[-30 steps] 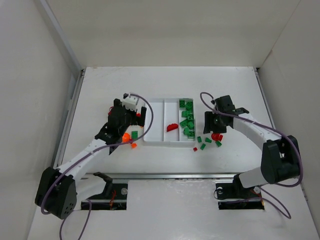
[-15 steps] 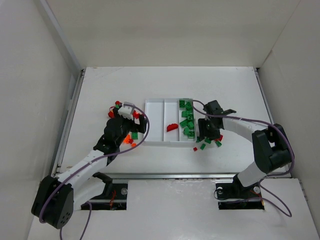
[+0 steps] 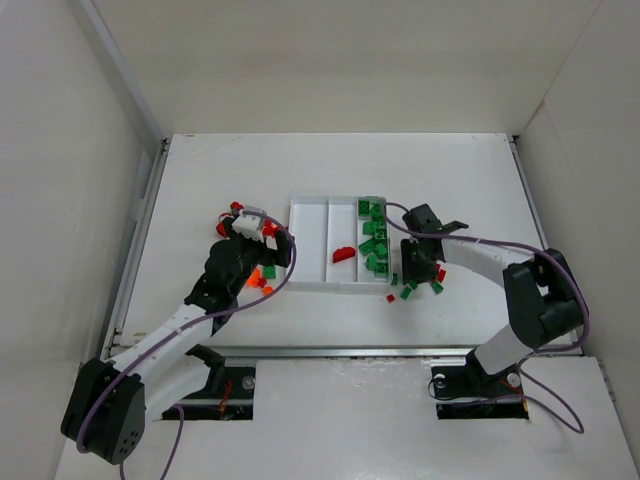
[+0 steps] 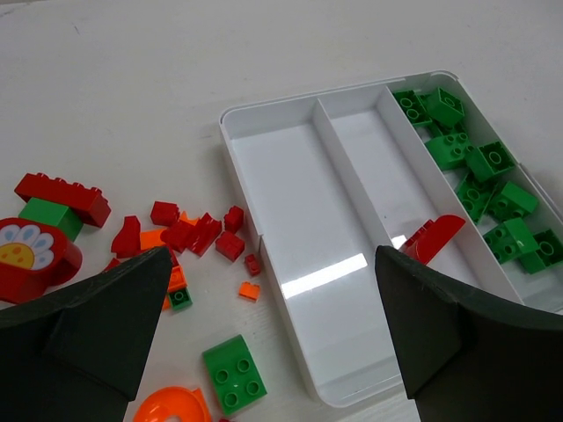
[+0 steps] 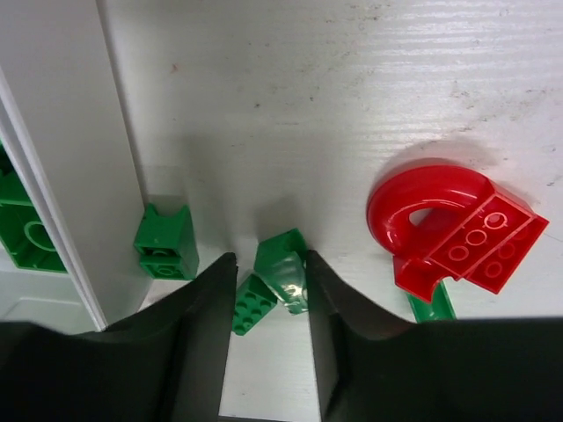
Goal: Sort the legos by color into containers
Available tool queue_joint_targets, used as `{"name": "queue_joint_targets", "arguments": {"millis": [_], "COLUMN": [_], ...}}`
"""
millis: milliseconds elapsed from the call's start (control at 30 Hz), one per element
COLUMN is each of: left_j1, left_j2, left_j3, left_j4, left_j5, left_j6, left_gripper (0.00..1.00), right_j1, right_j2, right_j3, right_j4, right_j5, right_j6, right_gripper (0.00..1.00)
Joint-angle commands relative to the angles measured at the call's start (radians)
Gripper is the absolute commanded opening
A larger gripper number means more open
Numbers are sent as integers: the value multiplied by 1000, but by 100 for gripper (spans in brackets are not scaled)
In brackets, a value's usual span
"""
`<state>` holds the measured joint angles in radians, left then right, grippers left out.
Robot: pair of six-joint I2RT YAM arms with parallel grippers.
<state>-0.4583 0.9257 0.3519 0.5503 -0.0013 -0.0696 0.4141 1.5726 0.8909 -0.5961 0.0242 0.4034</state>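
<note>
- The left gripper [image 4: 272, 253] hangs over the table just left of the white shallow plastic tray [image 4: 290, 347]. Its dark fingers are spread wide, with nothing between them.
- Closest to it on the white table [image 4: 132, 88] lie a green square four-stud brick [image 4: 233, 374] and a bright orange curved piece [image 4: 171, 409]. A little farther, small dark red bits [image 4: 198, 233] are scattered just left of the tray wall.
- The right gripper [image 5: 269, 264] is down at the tray's near right corner. Its jaws are drawn narrow on either side of a small green angled piece [image 5: 283, 274]; whether they pinch it cannot be told.
- A red arch piece [image 5: 422, 211] lies apart to that gripper's right, touching a red studded brick [image 5: 479, 251].
- Inside the tray, a dark red curved piece [image 4: 435, 237] sits in the middle compartment against the thin wall.
- The green bricks [image 4: 479, 163] fill the right compartment through to its far end.
</note>
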Motion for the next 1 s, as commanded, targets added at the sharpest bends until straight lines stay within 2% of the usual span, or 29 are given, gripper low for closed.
{"name": "queue_joint_targets", "arguments": {"millis": [0, 33, 100, 133, 200, 267, 400, 567, 667, 800, 933, 967], "left_j1": [-5, -5, -5, -5, -5, -5, -5, -5, -5, -5, -5, -5], "left_j2": [-34, -34, -44, -44, -54, -54, -64, -64, -64, -64, -64, -64], "left_j3": [-7, -7, -16, -16, -25, -25, -34, -34, -34, -34, -34, -34], "left_j4": [68, 68, 68, 68, 68, 77, 77, 77, 77, 77, 77, 77], "left_j5": [1, 1, 1, 10, 11, 20, 41, 101, 101, 101, 101, 101], "left_j6": [-15, -15, -15, -15, -6, -6, 4, 37, 37, 37, 37, 37], "left_gripper": [100, 100, 100, 100, 100, 100, 100, 100, 100, 100, 100, 100], "right_j1": [12, 12, 12, 12, 12, 12, 12, 98, 135, 135, 135, 135], "right_j2": [-10, -10, -10, -10, -19, -28, -89, -137, -58, 70, 150, 164], "right_j3": [-33, -33, -33, -33, -33, -23, 35, 170, 251, 358, 422, 436], "right_j4": [-41, -41, -50, -50, -50, -60, -88, -28, 35, 35, 75, 84], "right_j5": [13, 13, 13, 23, 32, 61, 144, 218, 172, 143, 97, 82], "right_j6": [52, 52, 61, 61, 61, 61, 72, 55, -9, -29, -49, -61], "right_gripper": [39, 32, 24, 15, 4, 0, 0, 0, 0, 0, 19, 31]}}
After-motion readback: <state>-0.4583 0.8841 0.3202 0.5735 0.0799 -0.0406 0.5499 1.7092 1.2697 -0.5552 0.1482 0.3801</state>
